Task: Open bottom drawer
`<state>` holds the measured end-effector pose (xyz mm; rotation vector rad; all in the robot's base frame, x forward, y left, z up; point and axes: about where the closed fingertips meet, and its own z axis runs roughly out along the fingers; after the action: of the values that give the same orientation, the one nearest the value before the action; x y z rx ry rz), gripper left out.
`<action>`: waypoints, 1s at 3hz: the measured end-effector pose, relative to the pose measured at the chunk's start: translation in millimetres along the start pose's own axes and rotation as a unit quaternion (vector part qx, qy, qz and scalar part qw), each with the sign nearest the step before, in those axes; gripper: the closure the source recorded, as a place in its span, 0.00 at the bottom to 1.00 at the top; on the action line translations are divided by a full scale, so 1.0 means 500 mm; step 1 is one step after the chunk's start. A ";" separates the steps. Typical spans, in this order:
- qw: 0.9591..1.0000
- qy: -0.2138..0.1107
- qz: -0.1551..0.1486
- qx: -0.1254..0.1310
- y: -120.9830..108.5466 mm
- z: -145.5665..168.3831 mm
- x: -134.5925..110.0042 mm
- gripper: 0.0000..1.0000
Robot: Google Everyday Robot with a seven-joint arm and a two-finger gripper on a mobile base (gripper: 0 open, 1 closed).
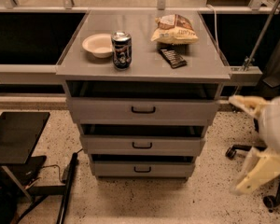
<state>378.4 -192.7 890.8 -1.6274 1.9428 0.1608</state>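
The bottom drawer (pixel 142 169) is the lowest of three grey fronts on the cabinet, with a small black bar handle (pixel 142 170) at its centre. Its front sits in line with the stepped fronts above it, under a dark gap. The middle drawer (pixel 142 145) and the top drawer (pixel 143 110) sit above it. My gripper (pixel 259 172), with the cream-coloured arm parts, is at the right edge of the camera view. It is to the right of the cabinet a little above the height of its top, apart from it.
On the cabinet top (pixel 144 64) are a white bowl (pixel 98 45), a drink can (pixel 122 50), a bag of chips (pixel 174 30) and a dark snack bar (pixel 172 58). A black stand (pixel 16 136) is at the left. An office chair base (pixel 252 153) stands at the right.
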 end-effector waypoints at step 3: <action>0.987 0.038 -0.137 -0.075 0.269 0.463 -0.060 0.00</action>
<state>338.5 -29.6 679.8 -2.0073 1.7738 0.1395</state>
